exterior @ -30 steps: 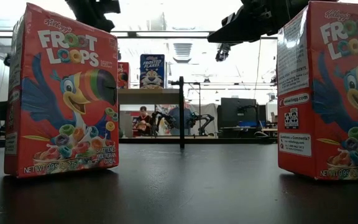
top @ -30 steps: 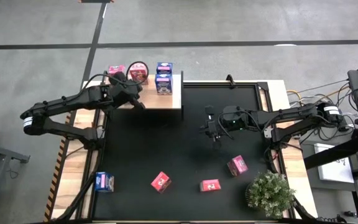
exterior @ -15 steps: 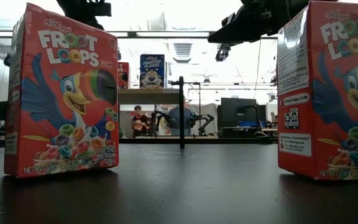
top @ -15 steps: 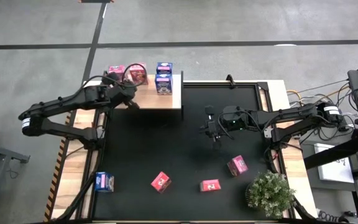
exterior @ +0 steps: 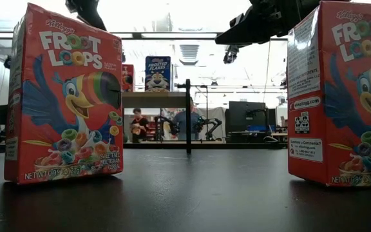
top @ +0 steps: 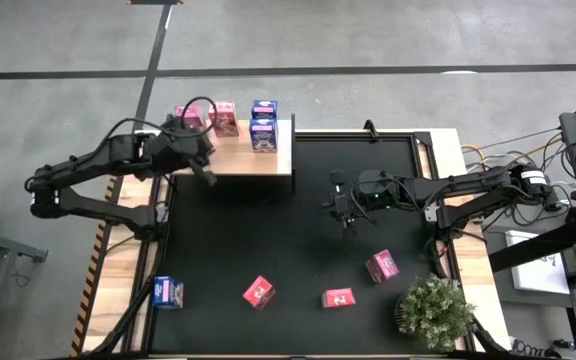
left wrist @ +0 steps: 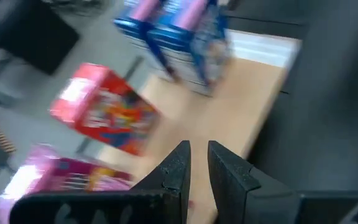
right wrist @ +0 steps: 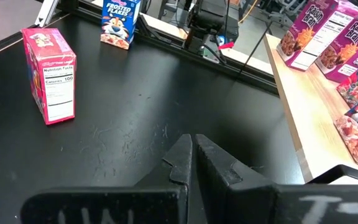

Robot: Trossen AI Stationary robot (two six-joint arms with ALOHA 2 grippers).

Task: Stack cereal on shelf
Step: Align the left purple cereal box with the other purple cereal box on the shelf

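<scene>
The pale wooden shelf (top: 253, 160) stands at the table's far left and carries three pink or red cereal boxes (top: 186, 113) (top: 224, 118) and two blue ones (top: 263, 133). My left gripper (top: 206, 158) (left wrist: 199, 163) hangs above the shelf's left end with its fingers slightly apart, clear of the boxes. My right gripper (top: 338, 208) (right wrist: 191, 155) is shut and empty above the middle of the black mat. More boxes stand on their bases near the front edge: a blue one (top: 168, 292) and three pink or red ones (top: 259, 292) (top: 338, 298) (top: 382, 266).
A small potted plant (top: 433, 310) stands at the front right corner. In the low view two Froot Loops boxes (exterior: 63, 96) (exterior: 343, 90) stand close to the camera. People show in the room behind the table (exterior: 137, 122).
My left gripper has drawn back from the pink box on the shelf toward the table's left edge. The boxes on the shelf stay standing. My right arm has kept still.
</scene>
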